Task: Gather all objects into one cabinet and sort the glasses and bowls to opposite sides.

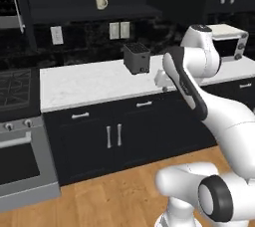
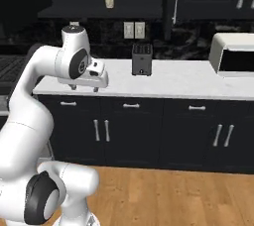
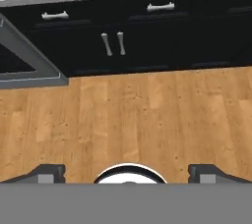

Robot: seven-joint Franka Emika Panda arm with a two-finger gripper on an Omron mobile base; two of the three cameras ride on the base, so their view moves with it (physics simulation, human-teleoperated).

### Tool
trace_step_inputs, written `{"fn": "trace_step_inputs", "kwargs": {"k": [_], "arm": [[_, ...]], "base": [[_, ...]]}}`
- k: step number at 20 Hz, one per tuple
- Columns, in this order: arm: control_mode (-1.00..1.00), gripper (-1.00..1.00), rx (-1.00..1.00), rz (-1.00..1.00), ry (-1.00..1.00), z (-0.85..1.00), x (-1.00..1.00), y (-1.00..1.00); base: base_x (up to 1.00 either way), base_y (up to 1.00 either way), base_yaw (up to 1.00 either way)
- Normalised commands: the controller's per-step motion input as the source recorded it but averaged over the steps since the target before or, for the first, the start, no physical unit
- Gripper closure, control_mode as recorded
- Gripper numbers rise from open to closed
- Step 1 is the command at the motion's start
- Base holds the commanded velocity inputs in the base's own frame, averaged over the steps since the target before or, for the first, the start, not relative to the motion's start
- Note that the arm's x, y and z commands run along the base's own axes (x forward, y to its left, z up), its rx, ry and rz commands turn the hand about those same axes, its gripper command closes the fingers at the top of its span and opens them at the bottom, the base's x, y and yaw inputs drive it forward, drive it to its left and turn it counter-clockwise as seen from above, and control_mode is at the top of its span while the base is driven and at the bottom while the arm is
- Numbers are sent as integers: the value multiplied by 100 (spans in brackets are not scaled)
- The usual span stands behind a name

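- Gripper point(image 2: 83, 87) released, empty, pointing down at the wood floor point(image 3: 147, 115).
- Mug point(image 1: 101, 1) on the open cabinet shelf point(image 1: 99, 12).
- Toaster point(image 1: 137, 57) on the counter point(image 1: 84, 84).

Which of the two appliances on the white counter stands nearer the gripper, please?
The dark toaster near the middle of the counter. It sits closer to the open gripper than the pale microwave, which stands at the counter's far end.

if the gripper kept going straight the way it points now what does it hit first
Most likely the wooden floor in front of the lower cabinets. The open gripper points down at it, nothing between, though depth is unclear.
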Motion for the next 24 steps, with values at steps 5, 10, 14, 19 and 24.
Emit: {"fn": "trace_step_inputs", "kwargs": {"k": [5, 10, 14, 19, 24], "arm": [[100, -100, 0, 0, 0, 0, 0, 0], [100, -100, 0, 0, 0, 0, 0, 0], [100, -100, 0, 0, 0, 0, 0, 0], [100, -100, 0, 0, 0, 0, 0, 0], [100, -100, 0, 0, 0, 0, 0, 0]], "base": [[100, 0, 21], [100, -1, 14], [100, -7, 16], [75, -37, 24], [30, -41, 17]]}}
